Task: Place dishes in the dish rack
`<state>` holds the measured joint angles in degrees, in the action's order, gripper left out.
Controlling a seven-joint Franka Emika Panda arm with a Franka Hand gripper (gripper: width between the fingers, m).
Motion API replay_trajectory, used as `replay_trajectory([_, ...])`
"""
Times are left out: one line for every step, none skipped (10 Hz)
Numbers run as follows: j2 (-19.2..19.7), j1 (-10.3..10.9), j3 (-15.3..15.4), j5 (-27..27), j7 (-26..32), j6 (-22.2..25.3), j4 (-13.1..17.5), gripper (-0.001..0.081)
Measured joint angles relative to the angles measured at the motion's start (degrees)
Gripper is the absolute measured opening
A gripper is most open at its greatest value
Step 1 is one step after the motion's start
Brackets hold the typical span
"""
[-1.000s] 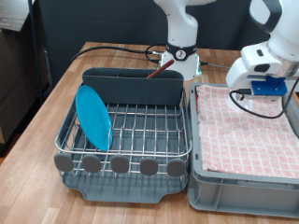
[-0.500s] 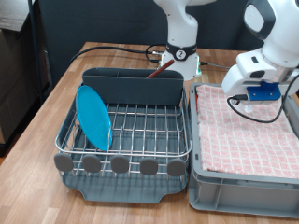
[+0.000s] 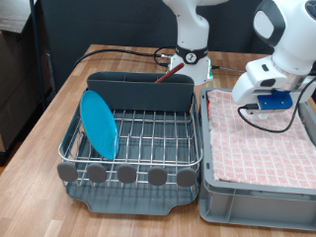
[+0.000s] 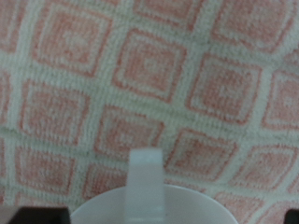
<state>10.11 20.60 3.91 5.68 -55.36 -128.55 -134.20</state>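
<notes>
Checked cloth (image 3: 262, 138) lines the grey crate (image 3: 252, 202) at the exterior view's right. The gripper (image 3: 259, 102) hangs above it; it is mostly open; whether its fingers are moving cannot be told. A white cup (image 4: 140, 207) shows in the wrist view. Blue plate (image 3: 98, 123) stands upright in the rack (image 3: 133, 148); the spoon (image 3: 169, 72) rises from the caddy (image 3: 138, 91).

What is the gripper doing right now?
Gripper: above the checked cloth; mostly open, whether its fingers are moving cannot be told; a white cup shows at it.

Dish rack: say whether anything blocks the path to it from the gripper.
Nothing visible does. The gripper hangs over the checked cloth, beside the dish rack. The plate stands at the rack's other end.
</notes>
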Motion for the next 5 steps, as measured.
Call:
replay_trajectory([0.0, 0.0, 0.0, -0.01, 0.0, -0.14, -0.14, 0.038])
replay_trajectory([0.01, -0.01, 0.0, -0.02, 0.0, -0.33, -0.28, 0.038])
replay_trajectory([0.01, -0.03, -0.02, -0.04, 0.0, -0.5, -0.39, 0.0218])
replay_trajectory([0.01, -0.06, -0.07, -0.15, 0.0, -0.52, -0.42, 0.0218])
replay_trajectory([0.0, -0.1, -0.16, -0.21, 0.0, -0.51, -0.42, 0.0072])
